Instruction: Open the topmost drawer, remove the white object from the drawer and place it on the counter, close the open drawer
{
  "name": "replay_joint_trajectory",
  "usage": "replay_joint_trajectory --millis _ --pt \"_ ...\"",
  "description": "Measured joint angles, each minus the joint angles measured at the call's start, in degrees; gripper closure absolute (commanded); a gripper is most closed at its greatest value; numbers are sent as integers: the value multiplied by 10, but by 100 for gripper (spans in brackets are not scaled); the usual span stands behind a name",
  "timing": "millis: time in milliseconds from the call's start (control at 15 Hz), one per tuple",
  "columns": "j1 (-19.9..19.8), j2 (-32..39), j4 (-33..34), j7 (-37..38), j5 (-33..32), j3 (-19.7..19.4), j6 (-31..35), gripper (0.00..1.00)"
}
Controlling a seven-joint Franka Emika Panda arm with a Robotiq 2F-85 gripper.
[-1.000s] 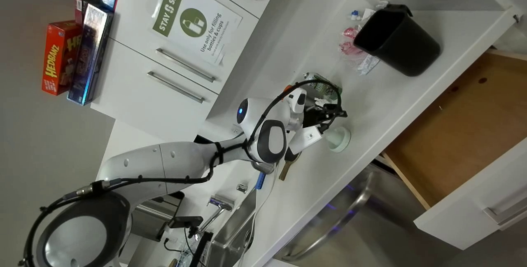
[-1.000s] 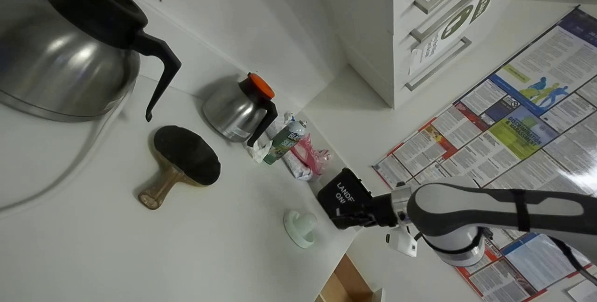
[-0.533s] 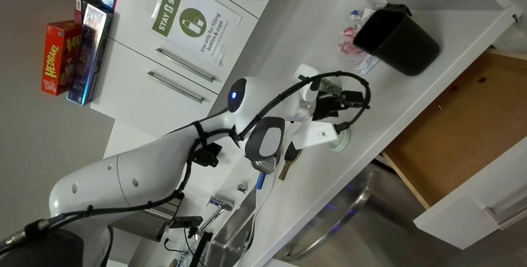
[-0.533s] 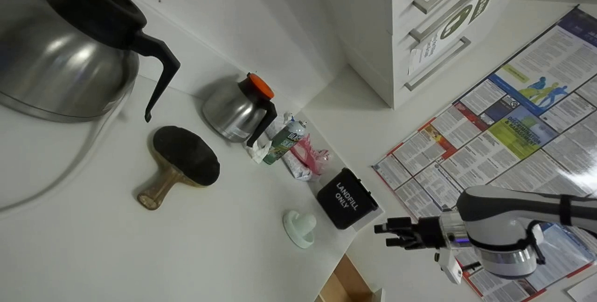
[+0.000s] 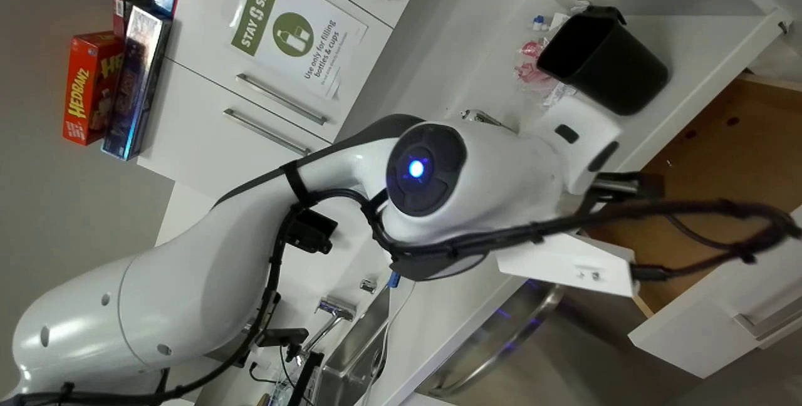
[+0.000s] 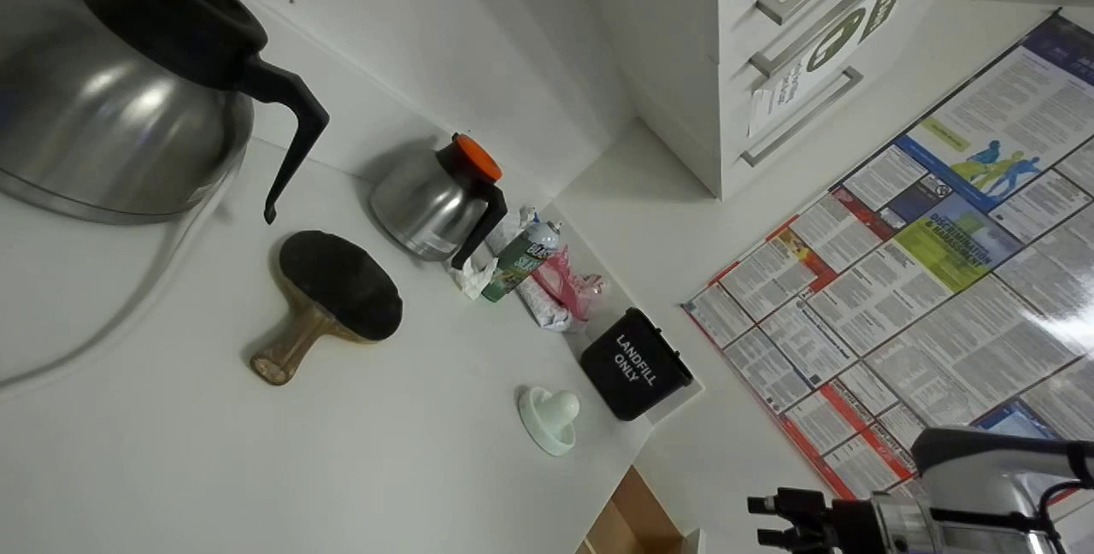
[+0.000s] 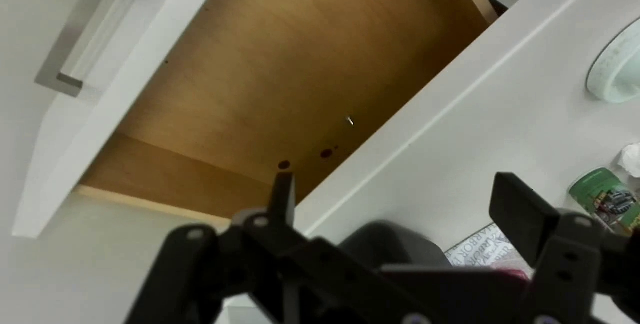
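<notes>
The topmost drawer (image 5: 739, 168) is pulled open and also shows in the wrist view (image 7: 300, 54) and at the bottom of an exterior view (image 6: 641, 511). Its inside is pale wood with a tiny screw-like bit (image 7: 349, 120). The white object (image 6: 549, 419), pale with a round base and a knob, rests on the counter (image 6: 410, 460). It is cut off at the right of the wrist view (image 7: 620, 66) and hidden by the arm in an exterior view. My gripper (image 7: 392, 181) is open and empty, above the drawer and counter edge; it also shows in an exterior view (image 6: 759, 521).
A black bin (image 5: 604, 61) stands on the counter near the wall. A pink plastic bag (image 6: 573, 285), a green spray can (image 6: 517, 263), a steel jug (image 6: 436, 203), a paddle (image 6: 342, 289) and a large kettle (image 6: 128, 101) are also there. A dishwasher handle (image 5: 514, 343) projects below the counter.
My gripper has moved from over the counter, clear of the bin and the white object, to over the open drawer. The drawer and the white object have not moved.
</notes>
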Motion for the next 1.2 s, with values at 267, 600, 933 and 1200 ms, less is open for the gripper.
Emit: replay_joint_trajectory --millis 267,600,933,1200 --pt "0 47 12 -78 77 -54 -87 0" --pt "-2 135 48 -92 120 -68 -151 51" --pt "-25 209 96 -88 132 -72 -203 88" --pt "-68 253 136 -84 141 -73 -257 100"
